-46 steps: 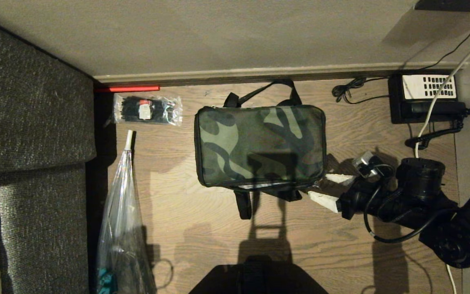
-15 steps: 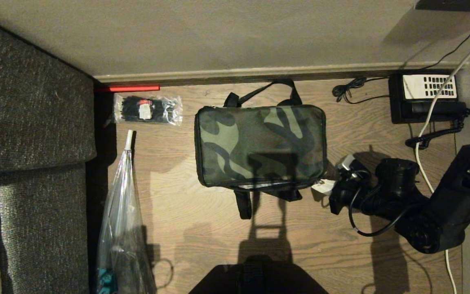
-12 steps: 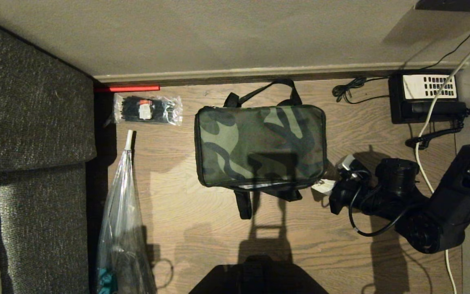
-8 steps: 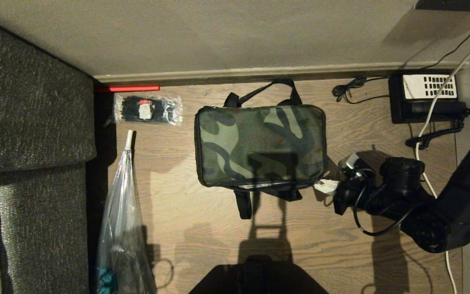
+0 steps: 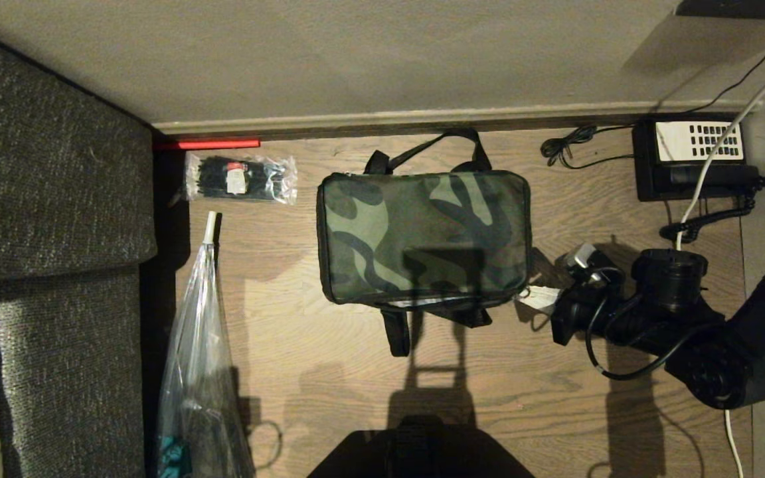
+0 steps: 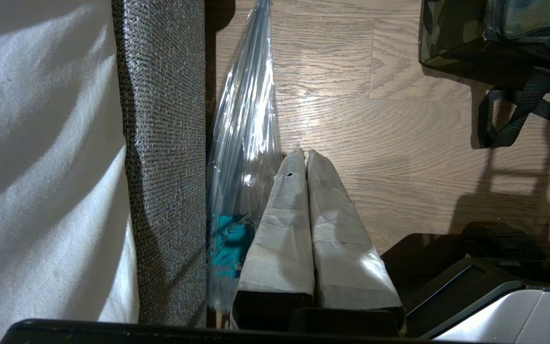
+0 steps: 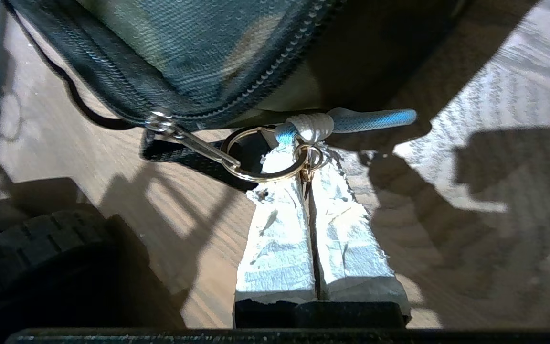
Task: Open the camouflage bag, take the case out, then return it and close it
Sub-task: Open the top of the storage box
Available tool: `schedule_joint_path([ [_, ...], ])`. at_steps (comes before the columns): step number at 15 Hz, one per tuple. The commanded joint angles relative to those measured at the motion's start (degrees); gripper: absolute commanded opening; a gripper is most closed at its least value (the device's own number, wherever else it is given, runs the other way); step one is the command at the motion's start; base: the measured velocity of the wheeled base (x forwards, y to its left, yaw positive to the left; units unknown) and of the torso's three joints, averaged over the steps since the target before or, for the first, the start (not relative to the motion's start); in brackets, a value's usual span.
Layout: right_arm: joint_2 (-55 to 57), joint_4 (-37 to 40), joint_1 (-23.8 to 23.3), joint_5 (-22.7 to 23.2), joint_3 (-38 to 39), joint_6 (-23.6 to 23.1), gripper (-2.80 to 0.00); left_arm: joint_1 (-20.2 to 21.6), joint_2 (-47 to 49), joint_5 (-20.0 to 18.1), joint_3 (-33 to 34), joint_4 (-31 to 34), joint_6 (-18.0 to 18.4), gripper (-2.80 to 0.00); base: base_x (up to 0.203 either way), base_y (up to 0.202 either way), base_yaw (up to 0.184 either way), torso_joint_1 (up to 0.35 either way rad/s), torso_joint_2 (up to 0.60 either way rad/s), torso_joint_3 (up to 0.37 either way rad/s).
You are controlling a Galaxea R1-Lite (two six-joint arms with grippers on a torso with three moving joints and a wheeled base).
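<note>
The camouflage bag (image 5: 422, 236) lies zipped shut on the wooden floor, its black straps at the far and near sides. My right gripper (image 5: 534, 297) sits at the bag's near right corner. Its taped fingers (image 7: 280, 224) are shut on the zipper pull: a metal key ring (image 7: 244, 173) with a blue cord (image 7: 375, 118), linked to the zipper slider (image 7: 160, 122). The bag's zipper (image 7: 275, 62) runs along the edge above it. My left gripper (image 6: 302, 154) hangs shut and empty over the floor, far from the bag (image 6: 499, 28). The case is hidden.
A clear plastic umbrella (image 5: 200, 345) lies along the grey sofa (image 5: 50, 166) on the left. A packet of black ties (image 5: 240, 178) lies near the wall. A black telephone (image 5: 688, 159) and cables (image 5: 701, 192) sit at the far right.
My right gripper, open at the bag's corner three seconds ago, has shut on the zipper pull. In the last second it drew slightly right, away from the bag. The bag stays put.
</note>
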Motion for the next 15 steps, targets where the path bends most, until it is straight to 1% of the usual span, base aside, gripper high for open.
schedule_joint_path([
  [1,-4.1,6.2,-2.8,5.1,0.2,1.3,-2.8,0.0,0.0,0.0,0.2,0.0,0.0,-2.8,0.0,0.0,0.0,0.0,0.0,0.0],
  [3,-9.7,14.6,-7.1,13.1,0.7,2.9,-2.8,0.0,0.0,0.0,0.2,0.0,0.0,-2.8,0.0,0.0,0.0,0.0,0.0,0.0],
  [4,-10.8,15.5,-8.4,15.2,1.0,3.1,-2.8,0.0,0.0,0.0,0.2,0.0,0.0,-2.8,0.0,0.0,0.0,0.0,0.0,0.0],
  [7,-11.9,15.7,-9.8,15.5,2.1,2.8,-2.8,0.0,0.0,0.0,0.2,0.0,0.0,-2.8,0.0,0.0,0.0,0.0,0.0,0.0],
  [12,-11.8,15.6,-9.9,15.7,2.3,2.7,-2.8,0.0,0.0,0.0,0.2,0.0,0.0,-2.8,0.0,0.0,0.0,0.0,0.0,0.0],
  [15,-11.3,15.0,-10.7,15.6,1.9,2.5,-2.8,0.0,0.0,0.0,0.2,0.0,0.0,-2.8,0.0,0.0,0.0,0.0,0.0,0.0],
])
